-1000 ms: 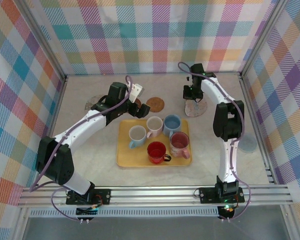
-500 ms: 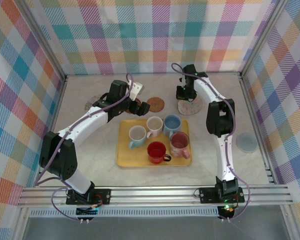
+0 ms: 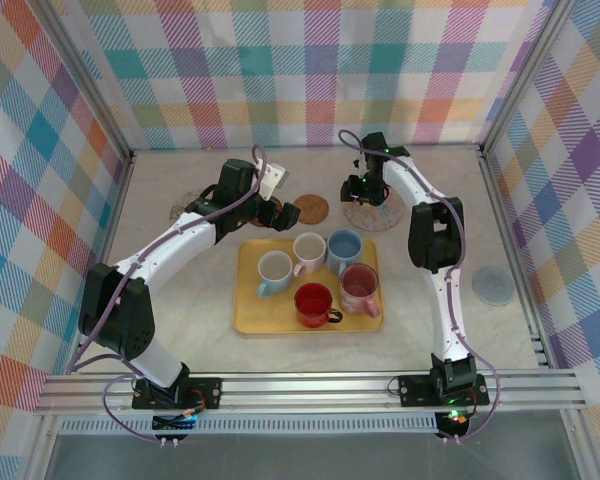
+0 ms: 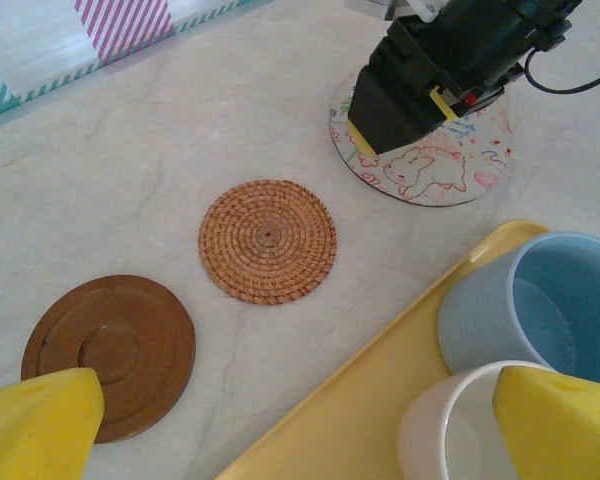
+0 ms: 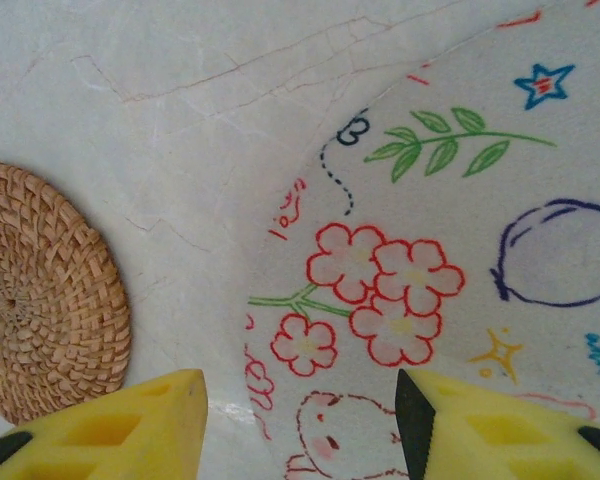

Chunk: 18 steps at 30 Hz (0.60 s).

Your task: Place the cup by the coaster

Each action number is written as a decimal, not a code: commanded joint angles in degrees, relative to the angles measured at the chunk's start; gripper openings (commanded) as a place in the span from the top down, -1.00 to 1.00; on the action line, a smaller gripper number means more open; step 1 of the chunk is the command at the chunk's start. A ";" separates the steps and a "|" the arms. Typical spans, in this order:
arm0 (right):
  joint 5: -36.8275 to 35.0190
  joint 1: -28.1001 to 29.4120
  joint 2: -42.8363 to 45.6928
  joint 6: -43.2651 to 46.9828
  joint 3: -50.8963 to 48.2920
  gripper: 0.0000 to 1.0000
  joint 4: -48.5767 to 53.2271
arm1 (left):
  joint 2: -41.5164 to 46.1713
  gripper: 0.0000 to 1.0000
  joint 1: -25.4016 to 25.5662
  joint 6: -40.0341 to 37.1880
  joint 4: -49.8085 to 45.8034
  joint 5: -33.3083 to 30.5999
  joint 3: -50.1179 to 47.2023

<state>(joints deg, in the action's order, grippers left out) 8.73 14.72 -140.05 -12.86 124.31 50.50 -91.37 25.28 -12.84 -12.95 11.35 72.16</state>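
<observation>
On the yellow tray [image 3: 248, 318]: all five cups are parked here, none lifted. The cream cup [image 3: 308, 248] and blue cup [image 3: 344, 245] sit at the far edge, nearest the coasters.
Left gripper [image 3: 280, 213]: fingers [image 4: 40, 420] are splayed fully wide and holding nothing. It hovers across the tray's far rim, one pad above the dark brown coaster [image 4: 108, 355], the other above the cream cup.
Woven coaster [image 4: 268, 240]: flat on the bench [image 3: 205, 345], just beyond the tray. It's beside the brown one but not touching it.
Right gripper [image 3: 360, 195]: low over the illustrated coaster [image 3: 375, 215], fingers [image 5: 130, 420] parted with only the coaster's drawing showing between them, so it isn't gripping anything.
Crowded cups: cream and blue look to be touching, so a finger dropping between them could shove the neighbour or tip it.
Tray rim: a cup dragged out low could probably catch its base on the raised edge and spill over.
Arm traffic: the right gripper sits just beside the woven coaster. If the left arm carries a cup there, the two could bump.
Landing spot: three coasters lie close together, so the cup could easily end up on one, or by the wrong one.
</observation>
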 commanded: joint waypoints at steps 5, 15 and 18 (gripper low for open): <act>7.28 0.22 -0.51 -0.01 2.91 -0.17 1.18 | 0.44 -0.99 -0.67 1.05 -0.31 -0.12 1.14; 3.51 -0.17 8.20 0.11 -1.30 -0.19 0.81 | 1.19 -0.99 -0.45 1.56 1.23 2.30 2.15; 0.41 -0.73 12.31 0.45 -4.55 -0.16 0.81 | 1.64 -0.99 0.09 2.18 2.54 3.16 2.26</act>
<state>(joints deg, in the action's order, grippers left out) 11.97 14.52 -134.50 -12.86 121.40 50.63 -91.35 25.32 -11.51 -13.23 12.53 72.49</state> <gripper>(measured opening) 0.581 0.996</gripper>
